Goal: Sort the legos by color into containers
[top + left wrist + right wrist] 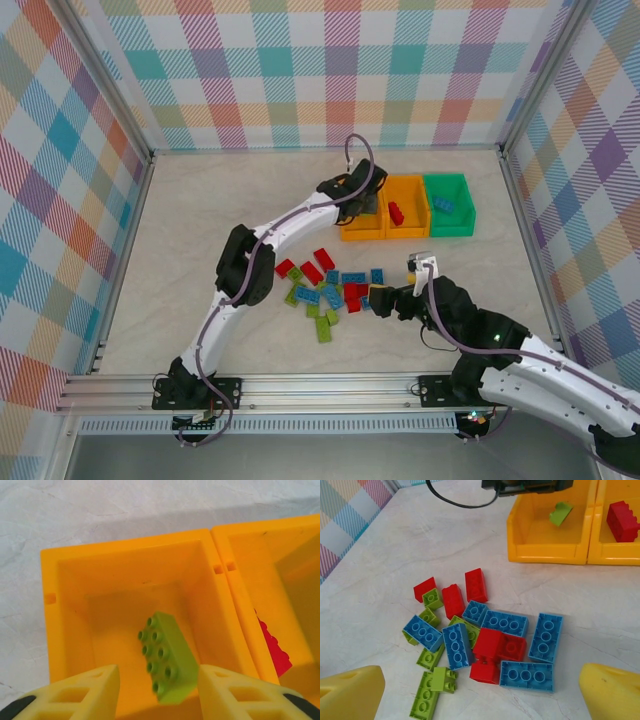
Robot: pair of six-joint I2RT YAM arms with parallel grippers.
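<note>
Left orange bin [362,236] seems to take the greens; left gripper [159,676] hangs over it, jaws parted, gripping nothing; right gripper [480,680] gapes wide, empty, above the loose pile [485,635], ready to pick; lime brick [167,662] sits tilted inside that bin.

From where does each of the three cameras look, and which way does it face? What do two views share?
Top external: above and behind the robot, looking down on the table; left arm and right arm show.
Left wrist: on the left arm, looking down into the left orange bin; left gripper at bottom.
Right wrist: low over the table, facing the lego pile; right gripper at bottom corners.
Shared: both wrist views show the lime green brick in that bin.
</note>
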